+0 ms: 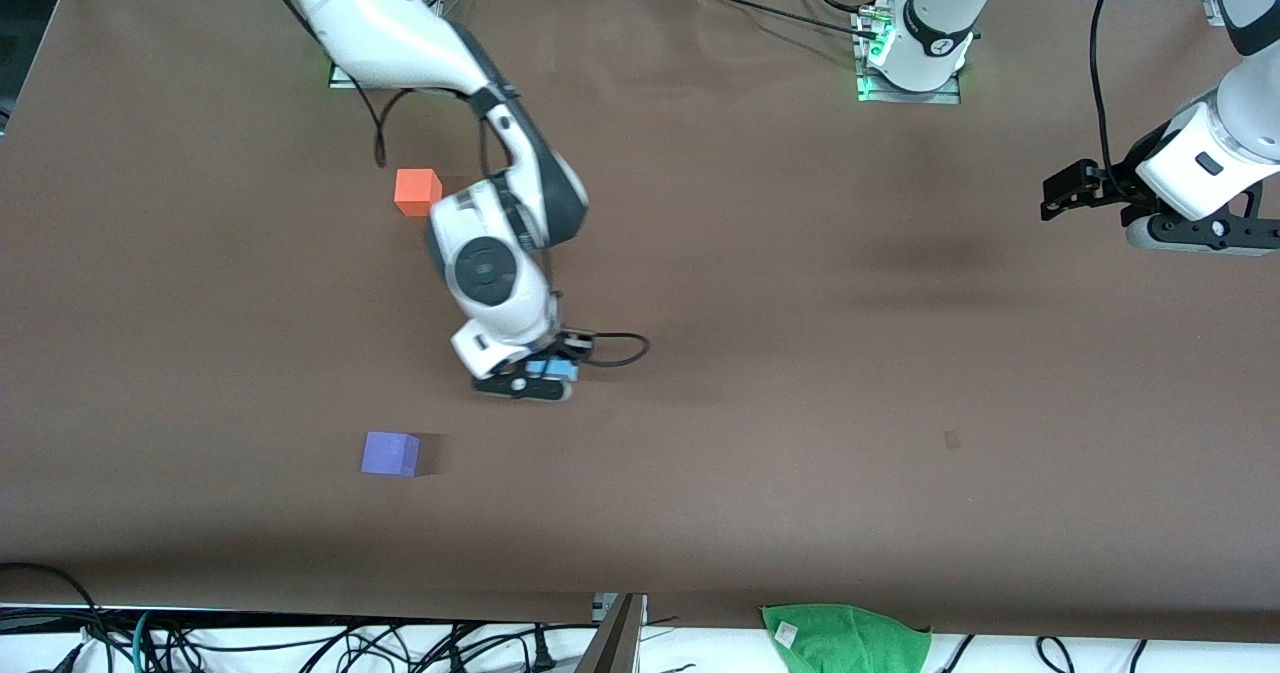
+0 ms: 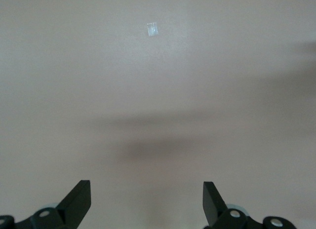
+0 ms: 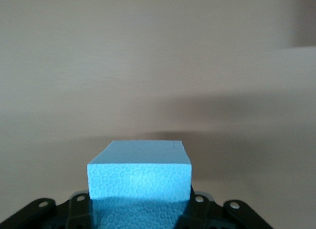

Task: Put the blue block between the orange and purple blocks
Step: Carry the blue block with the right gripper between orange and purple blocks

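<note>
We see the right gripper (image 1: 540, 371) closed on the small light sky-blue matte foam cube (image 1: 549, 366), which sits between its black fingers. In the right wrist view the blue cube (image 3: 139, 177) fills the space between the fingers, its pebbled front face and flat top both showing, with bare brown table (image 3: 158, 66) past it. From the front view we cannot tell whether the held cube touches the table or hangs just above it.

The bright orange matte cube (image 1: 417, 192) rests on the table (image 1: 800, 353), farther from the front camera than the right gripper and somewhat toward the right arm's end, just beside the arm's white wrist housing. The violet-purple matte cube (image 1: 390, 453) rests nearer to the front camera than the right gripper, also toward the right arm's end. So the blue cube in the gripper lies off the line joining the orange and purple cubes, displaced toward the left arm's end, and apart from both.

The left gripper (image 1: 1065, 193) waits up in the air over the left arm's end of the table, well apart from all three cubes. In the left wrist view its gripper (image 2: 146, 202) stands wide, the two dark fingertips (image 2: 79, 197) spread with nothing between them, over bare table that carries a small pale mark (image 2: 152, 29).
</note>
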Controlling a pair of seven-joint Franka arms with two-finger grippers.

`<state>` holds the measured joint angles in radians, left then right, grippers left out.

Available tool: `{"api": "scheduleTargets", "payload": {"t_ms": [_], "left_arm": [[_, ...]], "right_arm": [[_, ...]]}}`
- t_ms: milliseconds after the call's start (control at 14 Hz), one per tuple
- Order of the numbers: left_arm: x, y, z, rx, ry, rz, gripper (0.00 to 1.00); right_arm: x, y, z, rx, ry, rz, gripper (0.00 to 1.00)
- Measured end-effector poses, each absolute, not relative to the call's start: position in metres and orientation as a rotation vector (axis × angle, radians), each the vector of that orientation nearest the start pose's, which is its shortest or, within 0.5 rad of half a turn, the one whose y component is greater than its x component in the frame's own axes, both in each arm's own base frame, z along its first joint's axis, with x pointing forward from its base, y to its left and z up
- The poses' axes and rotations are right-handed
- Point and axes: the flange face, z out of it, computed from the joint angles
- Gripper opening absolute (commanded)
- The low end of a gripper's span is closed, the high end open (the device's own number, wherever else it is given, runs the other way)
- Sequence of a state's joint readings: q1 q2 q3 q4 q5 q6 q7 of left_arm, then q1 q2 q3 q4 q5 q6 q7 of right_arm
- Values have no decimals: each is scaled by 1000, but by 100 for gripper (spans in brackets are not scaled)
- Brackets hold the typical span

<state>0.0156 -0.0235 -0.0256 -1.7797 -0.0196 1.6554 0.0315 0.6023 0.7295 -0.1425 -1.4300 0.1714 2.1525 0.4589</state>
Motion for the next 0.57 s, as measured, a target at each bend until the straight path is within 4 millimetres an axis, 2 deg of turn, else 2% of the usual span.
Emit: {"api": "scheduleTargets", "payload": {"t_ms": [143,357,500,571], "left_arm": [[543,-8,545,-3156,62,175,100],[543,-8,545,-3156,63,178,100],[543,-9,545,-3156,65,180,100],[543,-10,545,-3155,69,180,100]], "right_arm": [[635,285,263,-3106,-25,101,3],[614,198,258,-3097,-141,158,6],[596,162,242,-3093,-175,140,6],[586,153,229,-3096,-177,113,6]]}}
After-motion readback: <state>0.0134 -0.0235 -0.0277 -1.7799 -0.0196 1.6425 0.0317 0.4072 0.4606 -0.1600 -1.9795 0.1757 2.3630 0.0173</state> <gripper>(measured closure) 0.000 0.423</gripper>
